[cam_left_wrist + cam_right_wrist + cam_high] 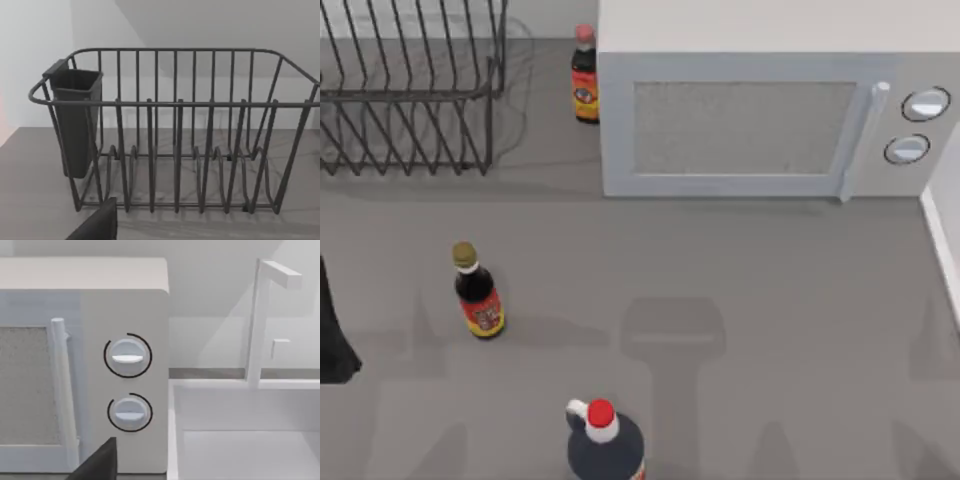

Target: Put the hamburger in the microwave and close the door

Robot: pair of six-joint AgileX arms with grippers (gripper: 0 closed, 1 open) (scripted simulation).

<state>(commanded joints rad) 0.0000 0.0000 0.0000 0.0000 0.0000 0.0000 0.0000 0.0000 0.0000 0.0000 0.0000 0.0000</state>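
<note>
Microwave (760, 120) shut at the back right of the table; both arms held off, nothing gripped.

Door (735, 128) sits flush, its bar handle (861, 140) on the edge next to the two knobs (128, 356), so it must be pulled open before anything goes in. Hamburger not located from these angles. Left arm (332, 330) parked at the table's left edge, its wrist facing the wire dish rack (175, 130); right wrist faces the knobs, likely lined up for the handle. Cannot tell whether either gripper's fingers are open. Three sauce bottles (477, 292) stand clear of the door's swing.
</note>
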